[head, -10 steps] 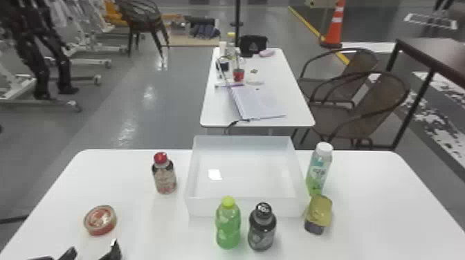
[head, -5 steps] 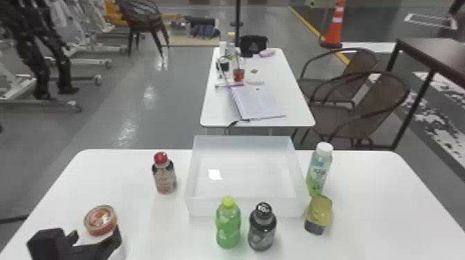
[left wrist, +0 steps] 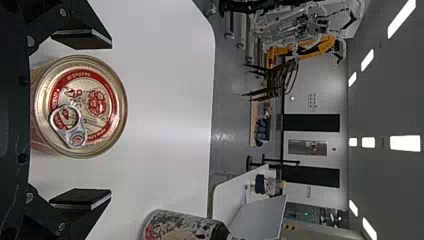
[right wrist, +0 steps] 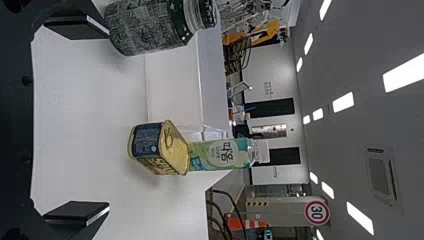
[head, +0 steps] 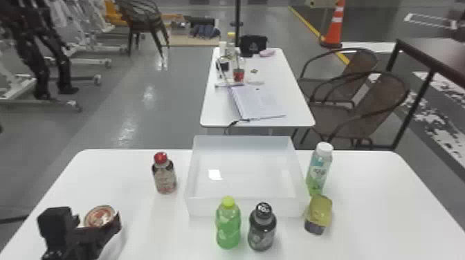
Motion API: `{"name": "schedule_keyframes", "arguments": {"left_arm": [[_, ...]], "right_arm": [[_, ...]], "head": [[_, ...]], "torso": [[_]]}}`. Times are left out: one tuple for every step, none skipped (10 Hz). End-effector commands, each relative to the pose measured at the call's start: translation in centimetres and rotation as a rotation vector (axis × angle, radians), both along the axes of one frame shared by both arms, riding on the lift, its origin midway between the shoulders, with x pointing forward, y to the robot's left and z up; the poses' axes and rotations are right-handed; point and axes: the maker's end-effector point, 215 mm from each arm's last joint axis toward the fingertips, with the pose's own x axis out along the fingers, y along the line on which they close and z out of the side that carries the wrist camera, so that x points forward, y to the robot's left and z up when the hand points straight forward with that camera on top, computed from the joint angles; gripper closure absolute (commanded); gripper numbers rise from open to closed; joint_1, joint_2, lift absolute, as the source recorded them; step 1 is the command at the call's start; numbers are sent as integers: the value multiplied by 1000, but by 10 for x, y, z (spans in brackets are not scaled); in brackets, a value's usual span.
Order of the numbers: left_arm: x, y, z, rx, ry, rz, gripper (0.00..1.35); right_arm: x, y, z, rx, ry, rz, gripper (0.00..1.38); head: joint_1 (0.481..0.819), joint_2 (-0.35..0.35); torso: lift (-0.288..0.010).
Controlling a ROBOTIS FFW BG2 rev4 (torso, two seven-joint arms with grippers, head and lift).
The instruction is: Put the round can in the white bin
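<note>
At the table's left side in the head view, my left gripper (head: 95,221) is at the near side of the round can (head: 100,216). In the left wrist view the left gripper (left wrist: 95,122) is open, one finger on each side of the round can (left wrist: 80,106), with a gap to each. The can stands upright, its pull-tab lid showing. The white bin (head: 247,207) sits mid-table, to the can's right. My right gripper (right wrist: 90,122) is open in the right wrist view, parked over the near table with nothing between its fingers.
A red-capped bottle (head: 165,176) stands between can and bin. Before the bin are a green bottle (head: 228,224) and a dark bottle (head: 262,230). A white-capped bottle (head: 318,169) and a yellow-lidded square can (head: 318,213) stand at its right.
My left gripper has moved forward from the near left edge up to the round can. The can and the other items on the table have stayed in place.
</note>
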Motion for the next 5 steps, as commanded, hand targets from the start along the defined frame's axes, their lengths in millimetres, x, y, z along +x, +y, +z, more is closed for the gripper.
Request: {"name": "schedule_keyframes", "arguments": {"left_arm": [[5,7,-4,1,24,7,236],[9,8,-5,8,34,4,236],[15,10,-5,19,43,-3,237],[19,11,-4,38,51,-9,237],[22,13,-5,35,54,-6,239]], "right_arm": [[1,1,1,1,-2,2,85],[1,1,0,1,0,2,85],[1,1,0,1,0,2,85],[1,1,-1,0,0,3,85],[2,2,-1,2,0,7,85]], "head": [[549,0],[549,0],[549,0],[549,0],[549,0]], "torso": [[-100],[-100],[-100],[-100],[-100]]}}
